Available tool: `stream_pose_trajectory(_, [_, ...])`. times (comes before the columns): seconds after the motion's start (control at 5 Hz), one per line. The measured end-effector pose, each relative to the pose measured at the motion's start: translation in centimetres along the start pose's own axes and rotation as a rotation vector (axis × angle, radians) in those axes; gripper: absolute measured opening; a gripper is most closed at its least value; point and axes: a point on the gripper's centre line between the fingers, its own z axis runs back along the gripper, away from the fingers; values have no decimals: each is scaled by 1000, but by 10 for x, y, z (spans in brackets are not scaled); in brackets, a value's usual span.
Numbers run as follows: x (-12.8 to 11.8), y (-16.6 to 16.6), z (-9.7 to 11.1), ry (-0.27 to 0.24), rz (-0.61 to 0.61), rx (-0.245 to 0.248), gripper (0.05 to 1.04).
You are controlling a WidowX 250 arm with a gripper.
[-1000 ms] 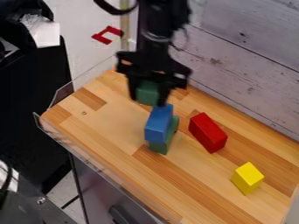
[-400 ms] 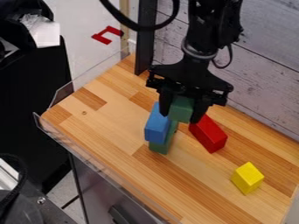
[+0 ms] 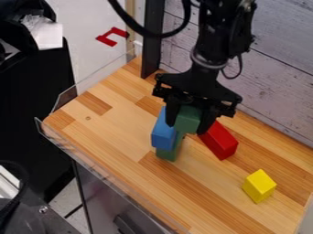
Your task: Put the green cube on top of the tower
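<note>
Black fingers of the gripper [image 3: 187, 124] stand a cube's width apart, clasping the green cube [image 3: 187, 119]. It hangs at the right of the blue block [image 3: 163, 134] on the green block [image 3: 166, 154]; contact is unclear.

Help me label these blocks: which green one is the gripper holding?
The green cube, higher up between the fingers of the gripper. The other green block sits lower, partly hidden by the blue block.
</note>
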Motion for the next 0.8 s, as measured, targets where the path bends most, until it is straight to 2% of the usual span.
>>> stream_pose_trajectory(0.8, [16,21,-11,29,64,10,593])
